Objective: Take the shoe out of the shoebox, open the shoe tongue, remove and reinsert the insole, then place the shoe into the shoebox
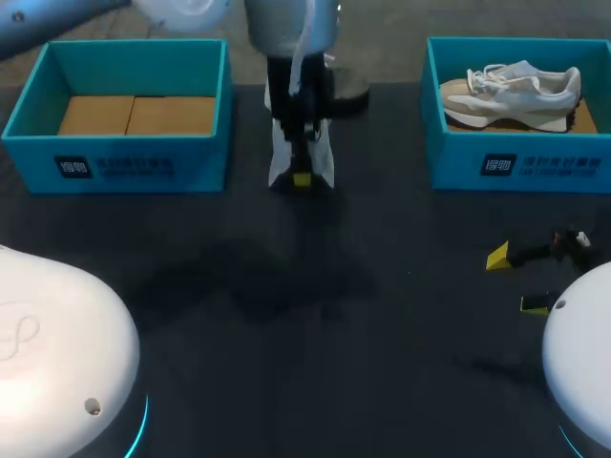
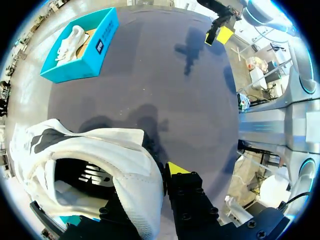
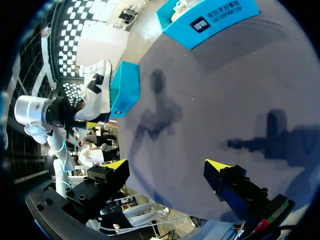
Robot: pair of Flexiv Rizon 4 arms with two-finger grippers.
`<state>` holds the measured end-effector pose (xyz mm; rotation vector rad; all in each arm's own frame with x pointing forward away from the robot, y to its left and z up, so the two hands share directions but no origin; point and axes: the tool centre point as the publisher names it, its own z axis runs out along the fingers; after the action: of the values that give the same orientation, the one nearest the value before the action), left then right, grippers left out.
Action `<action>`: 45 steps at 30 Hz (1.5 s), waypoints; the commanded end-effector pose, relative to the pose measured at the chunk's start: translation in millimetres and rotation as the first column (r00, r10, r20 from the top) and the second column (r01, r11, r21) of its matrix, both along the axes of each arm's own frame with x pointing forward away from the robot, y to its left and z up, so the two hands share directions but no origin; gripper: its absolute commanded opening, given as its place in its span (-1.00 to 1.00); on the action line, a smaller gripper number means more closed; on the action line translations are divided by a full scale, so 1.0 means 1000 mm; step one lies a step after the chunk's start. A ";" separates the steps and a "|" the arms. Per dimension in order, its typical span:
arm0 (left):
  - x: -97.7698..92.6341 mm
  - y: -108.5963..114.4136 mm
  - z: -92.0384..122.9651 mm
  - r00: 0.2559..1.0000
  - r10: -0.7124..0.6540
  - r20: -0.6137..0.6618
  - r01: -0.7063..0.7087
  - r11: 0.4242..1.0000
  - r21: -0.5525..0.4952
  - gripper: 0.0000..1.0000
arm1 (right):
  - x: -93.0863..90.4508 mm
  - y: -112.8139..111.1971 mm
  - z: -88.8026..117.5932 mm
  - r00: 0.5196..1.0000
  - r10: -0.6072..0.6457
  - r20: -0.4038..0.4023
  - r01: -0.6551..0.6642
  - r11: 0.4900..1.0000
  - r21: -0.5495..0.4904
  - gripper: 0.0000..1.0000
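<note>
The left tool (image 1: 302, 177) pinches the white shoe (image 1: 301, 153), which hangs long axis near vertical over the desk (image 1: 286, 334), right of the empty shoebox (image 1: 115, 164); the right tool (image 1: 516, 281), spread and empty, sits well apart to the shoe's right, likely free for the tongue.

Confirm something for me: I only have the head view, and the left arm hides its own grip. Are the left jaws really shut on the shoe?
Observer: Yes. In the left wrist view the shoe has its white side wall running between the left jaws, with one yellow tip against its outer face.
Operator: Can you see whether the insole is in it?
Observer: The shoe's opening faces that camera, and what looks like a dark insole with a pale mark lies inside.
</note>
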<state>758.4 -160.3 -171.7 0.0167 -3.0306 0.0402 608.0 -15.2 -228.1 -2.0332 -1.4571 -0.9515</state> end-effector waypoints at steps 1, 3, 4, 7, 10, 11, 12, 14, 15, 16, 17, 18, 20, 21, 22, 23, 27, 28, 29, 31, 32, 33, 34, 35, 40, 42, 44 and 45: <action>0.002 -0.002 0.007 1.000 -0.001 -0.002 0.001 1.000 0.009 -1.00 | -0.010 -0.001 0.004 1.000 -0.010 0.006 0.010 1.000 -0.005 1.00; 0.002 -0.002 0.007 1.000 -0.001 -0.002 0.001 1.000 0.009 -1.00 | -0.010 -0.001 0.004 1.000 -0.010 0.006 0.010 1.000 -0.005 1.00; 0.002 -0.002 0.007 1.000 -0.001 -0.002 0.001 1.000 0.009 -1.00 | -0.010 -0.001 0.004 1.000 -0.010 0.006 0.010 1.000 -0.005 1.00; 0.002 -0.002 0.007 1.000 -0.001 -0.002 0.001 1.000 0.009 -1.00 | -0.010 -0.001 0.004 1.000 -0.010 0.006 0.010 1.000 -0.005 1.00; 0.002 -0.002 0.007 1.000 -0.001 -0.002 0.001 1.000 0.009 -1.00 | -0.010 -0.001 0.004 1.000 -0.010 0.006 0.010 1.000 -0.005 1.00; 0.002 -0.002 0.007 1.000 -0.001 -0.002 0.001 1.000 0.009 -1.00 | -0.010 -0.001 0.004 1.000 -0.010 0.006 0.010 1.000 -0.005 1.00; 0.002 -0.002 0.007 1.000 -0.001 -0.002 0.001 1.000 0.009 -1.00 | -0.010 -0.001 0.004 1.000 -0.010 0.006 0.010 1.000 -0.005 1.00; 0.002 -0.002 0.007 1.000 -0.001 -0.002 0.001 1.000 0.009 -1.00 | -0.010 -0.001 0.004 1.000 -0.010 0.006 0.010 1.000 -0.005 1.00; 0.008 0.004 0.007 1.000 0.016 -0.017 -0.016 1.000 -0.004 -1.00 | -0.010 -0.001 0.004 1.000 -0.010 0.006 0.010 1.000 -0.005 1.00; 0.011 0.010 0.009 1.000 0.024 0.001 -0.024 1.000 -0.002 -1.00 | -0.010 -0.001 0.004 1.000 -0.010 0.006 0.010 1.000 -0.005 1.00; 0.012 0.011 0.009 1.000 0.027 0.005 -0.027 1.000 -0.004 -1.00 | -0.010 -0.001 0.004 1.000 -0.010 0.006 0.010 1.000 -0.005 1.00; 0.020 0.021 0.013 0.999 0.037 0.018 -0.037 0.999 -0.003 -1.00 | -0.010 -0.001 0.004 1.000 -0.010 0.006 0.010 1.000 -0.005 1.00; 0.028 0.031 0.016 0.998 0.046 0.041 -0.046 0.999 0.000 -1.00 | -0.010 -0.001 0.004 1.000 -0.010 0.006 0.010 1.000 -0.005 1.00; 0.031 0.037 0.018 0.998 0.045 0.049 -0.045 0.999 0.005 -1.00 | -0.010 -0.001 0.004 1.000 -0.010 0.006 0.010 1.000 -0.005 1.00; 0.035 0.042 0.020 0.998 0.048 0.045 -0.048 0.999 0.001 -1.00 | -0.010 -0.001 0.004 1.000 -0.010 0.006 0.010 1.000 -0.005 1.00; 0.039 0.048 0.022 0.998 0.051 0.046 -0.052 0.999 0.001 -1.00 | -0.010 -0.001 0.004 1.000 -0.010 0.006 0.010 1.000 -0.005 1.00; 0.047 0.062 0.025 0.997 0.056 0.050 -0.056 0.998 -0.006 -1.00 | -0.010 -0.001 0.004 1.000 -0.010 0.006 0.010 1.000 -0.005 1.00; 0.051 0.075 0.024 0.998 0.064 0.023 -0.063 0.998 -0.021 -1.00 | -0.010 -0.001 0.004 1.000 -0.010 0.006 0.010 1.000 -0.005 1.00; 0.053 0.081 0.023 0.998 0.064 0.025 -0.064 0.998 -0.024 -1.00 | -0.010 -0.001 0.004 1.000 -0.010 0.006 0.010 1.000 -0.005 1.00; 0.057 0.091 0.021 0.998 0.067 0.015 -0.067 0.997 -0.034 -1.00 | -0.010 -0.001 0.004 1.000 -0.010 0.006 0.010 1.000 -0.005 1.00; 0.059 0.095 0.020 0.998 0.067 0.017 -0.067 0.997 -0.033 -1.00 | -0.010 -0.001 0.004 1.000 -0.010 0.006 0.010 1.000 -0.005 1.00; 0.059 0.095 0.020 0.998 0.067 0.017 -0.067 0.997 -0.033 -1.00 | -0.010 -0.001 0.004 1.000 -0.010 0.006 0.010 1.000 -0.005 1.00; 0.066 0.110 0.020 0.999 0.046 0.022 -0.045 0.998 -0.036 -1.00 | -0.010 -0.001 0.004 1.000 -0.010 0.006 0.010 1.000 -0.005 1.00; 0.070 0.116 0.020 0.998 0.051 0.027 -0.050 0.998 -0.035 -1.00 | -0.010 -0.001 0.004 1.000 -0.010 0.006 0.010 1.000 -0.005 1.00; 0.096 0.152 0.024 0.997 0.059 0.053 -0.058 0.998 -0.017 -1.00 | -0.010 -0.001 0.004 1.000 -0.010 0.006 0.010 1.000 -0.005 1.00; 0.099 0.158 0.025 0.998 0.055 0.044 -0.054 0.998 -0.018 -1.00 | -0.010 -0.001 0.004 1.000 -0.010 0.006 0.010 1.000 -0.005 1.00; 0.112 0.179 0.029 0.997 0.065 0.051 -0.065 0.998 -0.011 -1.00 | -0.010 -0.001 0.004 1.000 -0.010 0.006 0.010 1.000 -0.005 1.00; 0.118 0.189 0.029 0.996 0.074 0.057 -0.074 0.997 -0.007 -1.00 | -0.010 -0.001 0.004 1.000 -0.010 0.006 0.010 1.000 -0.005 1.00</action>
<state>868.5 -0.5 -148.4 0.1286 -3.0927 0.0003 608.0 -15.1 -228.0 -2.0330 -1.4572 -0.9515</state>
